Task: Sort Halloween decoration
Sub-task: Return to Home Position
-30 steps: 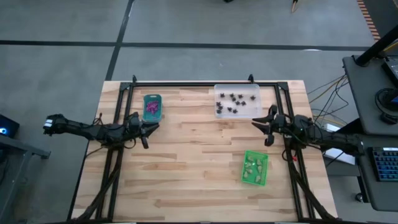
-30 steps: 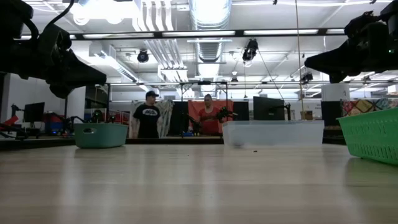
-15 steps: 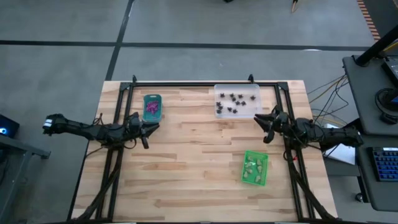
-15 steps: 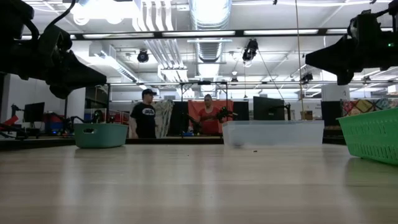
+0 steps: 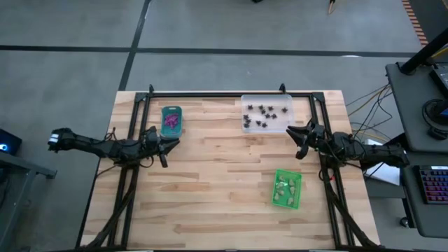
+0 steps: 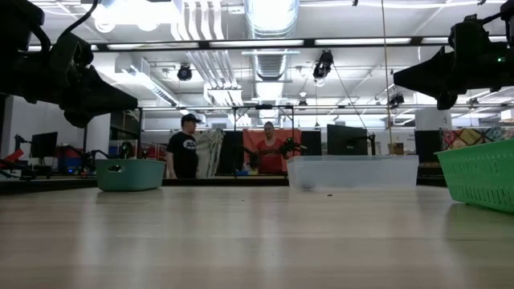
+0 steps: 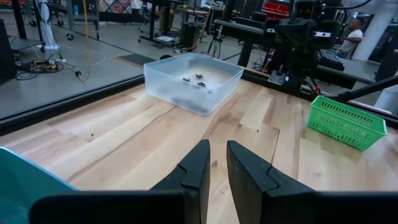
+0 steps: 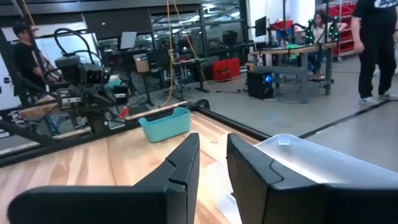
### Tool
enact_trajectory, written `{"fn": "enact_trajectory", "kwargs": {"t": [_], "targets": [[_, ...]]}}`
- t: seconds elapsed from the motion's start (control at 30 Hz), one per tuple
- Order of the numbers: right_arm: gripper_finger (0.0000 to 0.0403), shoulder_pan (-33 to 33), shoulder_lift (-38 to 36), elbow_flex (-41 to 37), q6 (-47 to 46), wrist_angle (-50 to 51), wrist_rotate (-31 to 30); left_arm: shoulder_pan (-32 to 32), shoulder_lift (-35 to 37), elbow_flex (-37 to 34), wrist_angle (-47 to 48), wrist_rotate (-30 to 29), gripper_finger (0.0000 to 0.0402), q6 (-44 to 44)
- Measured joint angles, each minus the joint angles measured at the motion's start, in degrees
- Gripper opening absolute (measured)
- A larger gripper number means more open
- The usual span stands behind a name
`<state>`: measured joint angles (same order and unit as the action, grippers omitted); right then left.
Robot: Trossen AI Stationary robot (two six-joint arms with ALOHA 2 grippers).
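Counted three trays from above: teal tray [image 5: 171, 109] held purple trinkets [image 5: 171, 122], clear tray [image 5: 281, 126] about ten black trinkets [image 5: 264, 110], green tray [image 5: 297, 198] pale trinkets [image 5: 285, 185]; left gripper [image 5: 170, 148] beside teal, right gripper [image 5: 295, 143] beside clear. Saw both raised at table level. Found each wrist view's fingers [image 7: 198, 171] narrowly parted, gripping nothing.

My surface [image 5: 210, 175] is pale wood, striped in planks. The teal tray [image 5: 171, 108] shows purple trinkets [image 5: 171, 122]; the clear tray [image 5: 287, 124], black trinkets [image 5: 264, 112]; the bright green tray [image 5: 297, 199], grid-patterned, pale cream-green trinkets [image 5: 285, 187]. My left claw [image 5: 168, 150] and right claw [image 5: 294, 143] are black.
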<state>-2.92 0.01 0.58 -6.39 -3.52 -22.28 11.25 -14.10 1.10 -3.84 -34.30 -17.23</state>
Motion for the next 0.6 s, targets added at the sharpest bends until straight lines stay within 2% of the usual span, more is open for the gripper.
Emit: {"fn": "enact_trajectory", "kwargs": {"t": [0.33, 0.6], "targets": [[0.0084, 0.0, 0.8, 0.0, 0.4, -0.1, 0.2, 0.0, -0.1, 0.0, 0.0, 0.0, 0.0037, 0.0], [0.0073, 0.0, 1.2, 0.0, 0.4, -0.1, 0.2, 0.0, -0.1, 0.0, 0.0, 0.0, 0.0037, 0.0]]}}
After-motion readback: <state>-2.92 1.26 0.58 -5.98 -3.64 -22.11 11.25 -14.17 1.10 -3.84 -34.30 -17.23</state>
